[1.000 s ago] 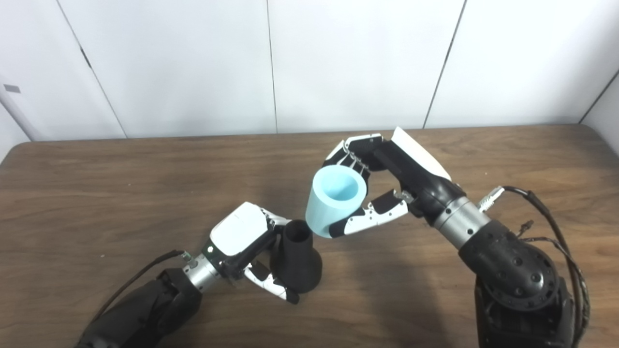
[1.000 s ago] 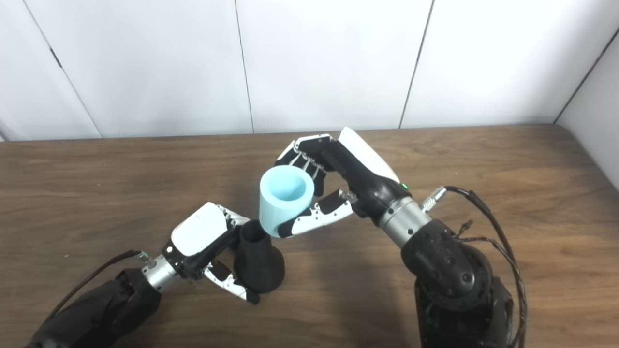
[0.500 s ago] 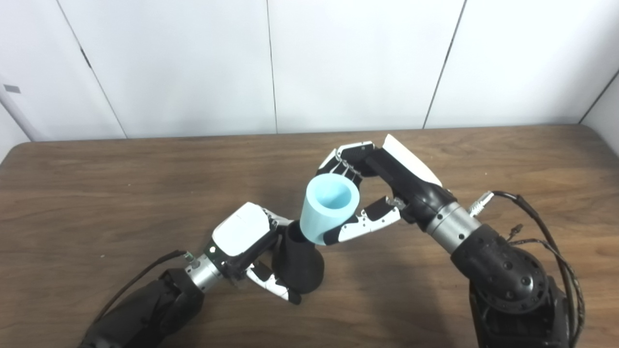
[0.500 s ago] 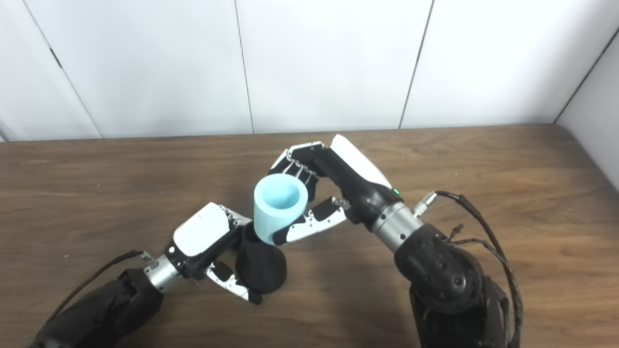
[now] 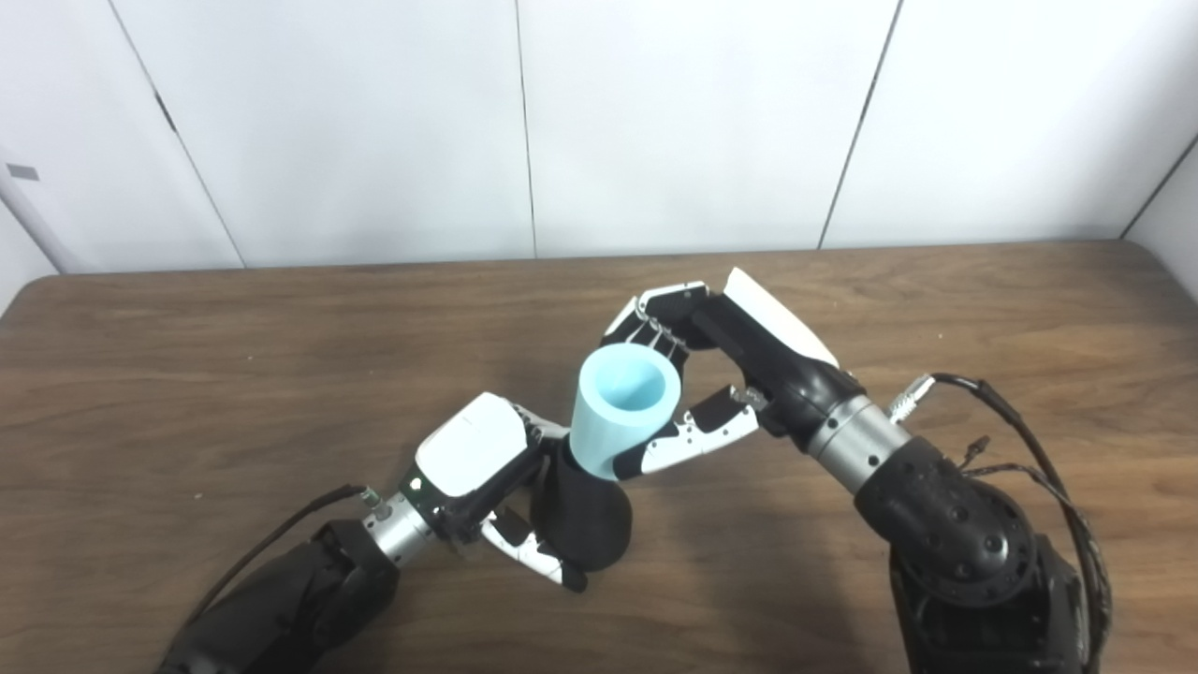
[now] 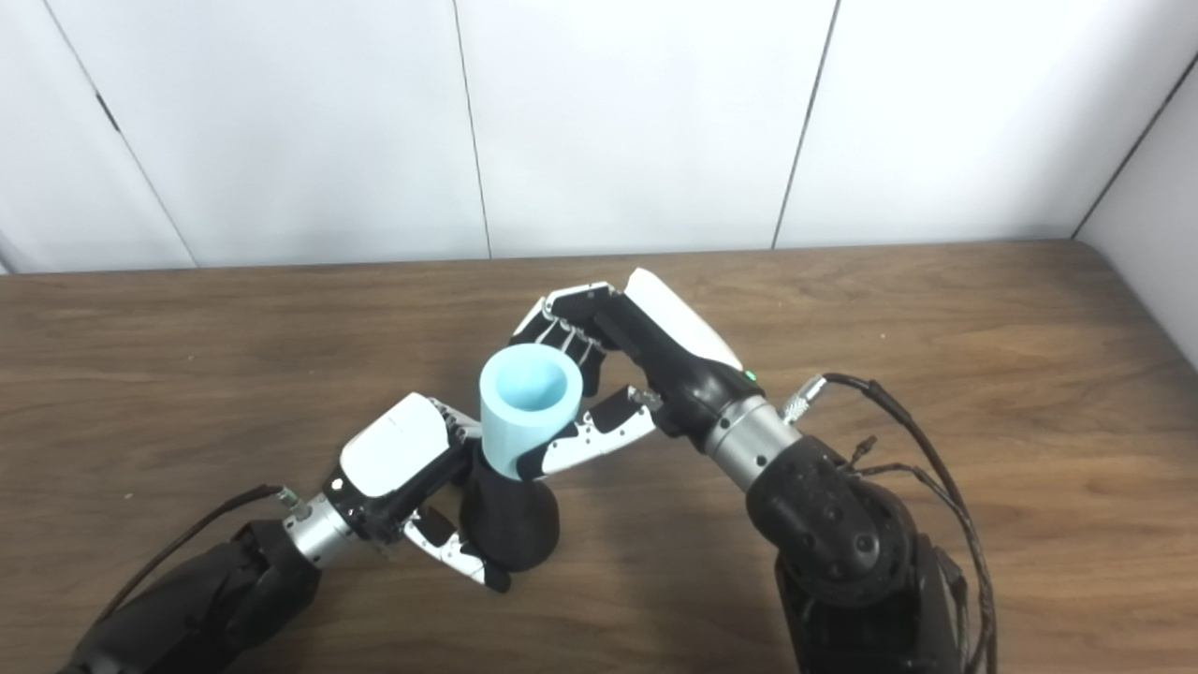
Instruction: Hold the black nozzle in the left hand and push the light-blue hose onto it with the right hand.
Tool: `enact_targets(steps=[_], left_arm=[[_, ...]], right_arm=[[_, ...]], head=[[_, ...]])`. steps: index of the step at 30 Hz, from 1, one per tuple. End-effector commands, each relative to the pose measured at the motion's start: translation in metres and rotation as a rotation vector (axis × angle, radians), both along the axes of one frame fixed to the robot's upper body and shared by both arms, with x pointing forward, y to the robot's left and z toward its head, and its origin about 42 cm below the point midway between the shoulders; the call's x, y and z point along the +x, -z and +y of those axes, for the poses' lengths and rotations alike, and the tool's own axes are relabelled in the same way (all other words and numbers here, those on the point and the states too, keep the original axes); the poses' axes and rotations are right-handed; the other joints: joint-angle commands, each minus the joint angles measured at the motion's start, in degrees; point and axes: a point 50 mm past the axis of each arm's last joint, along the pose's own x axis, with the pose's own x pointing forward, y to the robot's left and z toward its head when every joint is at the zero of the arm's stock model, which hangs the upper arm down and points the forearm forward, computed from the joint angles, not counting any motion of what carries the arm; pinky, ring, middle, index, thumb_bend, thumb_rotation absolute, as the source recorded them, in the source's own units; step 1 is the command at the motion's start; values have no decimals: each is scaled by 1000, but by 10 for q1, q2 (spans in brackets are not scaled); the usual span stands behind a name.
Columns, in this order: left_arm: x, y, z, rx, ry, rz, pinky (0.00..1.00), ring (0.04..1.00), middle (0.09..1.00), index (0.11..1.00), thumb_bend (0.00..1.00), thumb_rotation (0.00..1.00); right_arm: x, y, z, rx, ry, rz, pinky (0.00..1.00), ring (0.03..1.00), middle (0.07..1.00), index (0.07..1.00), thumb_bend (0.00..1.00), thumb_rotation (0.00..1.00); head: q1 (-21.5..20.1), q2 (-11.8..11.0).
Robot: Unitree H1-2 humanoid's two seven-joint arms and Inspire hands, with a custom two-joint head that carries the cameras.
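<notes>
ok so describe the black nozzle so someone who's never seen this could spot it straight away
On the brown wooden table, look near the front edge, left of centre, at the left hand. Its fingers wrap a flared part, the black nozzle. It is the only black piece there, with the light-blue hose sitting over its narrow top.

Wooden table (image 5: 234, 356), white panelled wall (image 5: 655, 122)

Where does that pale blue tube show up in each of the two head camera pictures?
Left eye view: the light-blue hose sits just right of centre, its lower end over the black nozzle.
Right eye view: the same hose sits left of centre, again on top of the nozzle.
Shared landmark: the white back of the left hand, just left of the hose in both.
</notes>
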Motion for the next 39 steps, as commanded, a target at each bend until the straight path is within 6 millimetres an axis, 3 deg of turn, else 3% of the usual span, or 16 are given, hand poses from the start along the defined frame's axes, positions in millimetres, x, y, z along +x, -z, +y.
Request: enact_targets(steps=[1,12,15,18,39], left_arm=[[-54,57,-22,21,44,182,154,225,395,502,515,0],[-55,58,-22,24,47,182,165,233,388,504,514,0],[-55,59,-22,22,45,177,150,215,463,483,523,0],[-56,58,-23,25,46,185,153,220,393,498,515,0],[-55,63,-23,30,46,184,189,254,395,509,515,0]], right_arm=[[1,-9,2,3,11,-42,309,413,482,504,518,0],[9,-5,6,-35,8,-45,330,416,468,505,519,0],[10,-3,6,-34,9,-35,320,410,473,514,517,0],[10,0,6,-42,14,-31,313,407,473,513,517,0],[11,9,7,-45,18,-61,294,389,464,522,515,0]], head=[[-1,-1],[-1,1],[0,2],[1,1],[-2,-5]])
